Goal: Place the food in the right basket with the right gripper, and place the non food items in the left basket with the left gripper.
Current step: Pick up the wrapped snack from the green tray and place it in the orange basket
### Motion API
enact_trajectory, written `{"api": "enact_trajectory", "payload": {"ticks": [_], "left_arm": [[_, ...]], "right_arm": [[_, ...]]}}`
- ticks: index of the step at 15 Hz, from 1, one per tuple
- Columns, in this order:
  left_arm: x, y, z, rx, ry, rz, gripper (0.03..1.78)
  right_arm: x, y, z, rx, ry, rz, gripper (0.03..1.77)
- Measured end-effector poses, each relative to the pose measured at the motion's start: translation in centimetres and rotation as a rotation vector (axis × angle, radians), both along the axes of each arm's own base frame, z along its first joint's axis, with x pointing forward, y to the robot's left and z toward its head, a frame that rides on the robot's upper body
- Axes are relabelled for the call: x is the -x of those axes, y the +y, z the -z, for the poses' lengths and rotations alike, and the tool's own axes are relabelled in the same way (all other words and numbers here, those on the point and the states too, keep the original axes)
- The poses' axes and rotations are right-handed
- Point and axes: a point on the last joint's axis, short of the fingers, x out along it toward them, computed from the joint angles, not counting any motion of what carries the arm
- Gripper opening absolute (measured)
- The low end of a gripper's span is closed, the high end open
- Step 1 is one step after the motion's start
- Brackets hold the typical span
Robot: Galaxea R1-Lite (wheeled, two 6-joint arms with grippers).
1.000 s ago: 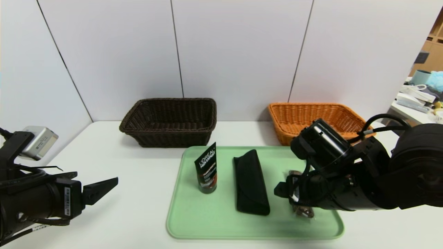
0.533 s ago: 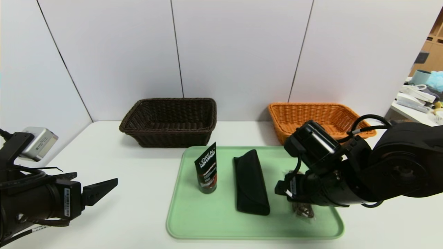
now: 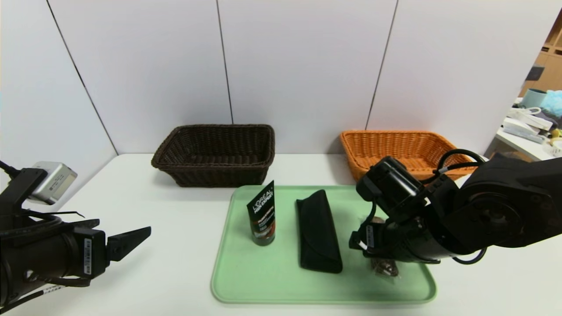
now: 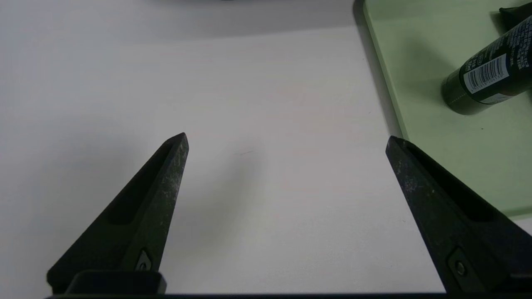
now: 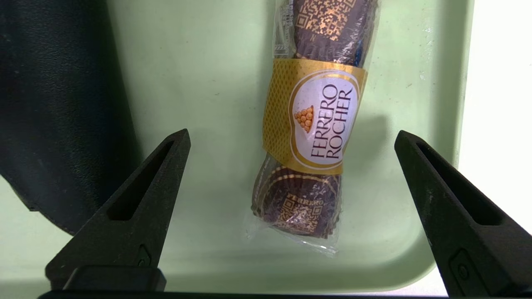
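The right end effector (image 5: 291, 141) hangs wide open, empty, straddling the snack (image 5: 311, 124); its slick wrapper could slip on closing. The left end effector (image 4: 286, 141) idles, wide open.

The place looks like an office or lab test station; a plain white table (image 3: 153, 210) stands against pale partition panels (image 3: 298, 66); at the far right, a cluttered desk (image 3: 527, 131) and wooden shelving (image 3: 551, 57) show beyond the panels' edge.
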Motion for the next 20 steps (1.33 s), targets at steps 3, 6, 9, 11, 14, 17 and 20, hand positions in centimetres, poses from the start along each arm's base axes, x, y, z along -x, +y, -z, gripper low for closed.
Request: {"api": "enact_trajectory", "payload": {"ticks": [3, 6, 9, 11, 14, 17, 20], "left_arm": [[-0.04, 0.00, 0.05, -0.001, 0.003, 0.000, 1.69], [-0.08, -0.02, 0.10, 0.000, 0.006, 0.001, 1.69], [-0.14, -0.02, 0.13, 0.000, 0.008, 0.001, 1.69], [-0.15, -0.03, 0.14, 0.000, 0.008, 0.001, 1.69], [-0.17, -0.04, 0.19, -0.002, 0.011, 0.001, 1.69], [-0.17, -0.03, 0.23, -0.001, 0.013, 0.001, 1.69], [-0.17, -0.03, 0.24, -0.001, 0.013, 0.001, 1.69]], "right_arm": [[-0.14, 0.09, 0.28, 0.005, 0.006, 0.000, 1.70], [-0.30, 0.22, 0.40, 0.007, 0.009, 0.000, 1.70], [-0.37, 0.28, 0.45, 0.010, 0.010, -0.004, 1.70], [-0.44, 0.33, 0.56, 0.013, 0.013, -0.005, 1.70], [-0.61, 0.36, 0.88, 0.019, 0.021, -0.001, 1.70], [-0.68, 0.41, 1.04, 0.022, 0.024, 0.000, 1.70], [-0.70, 0.42, 1.04, 0.023, 0.023, 0.000, 1.70]]}}
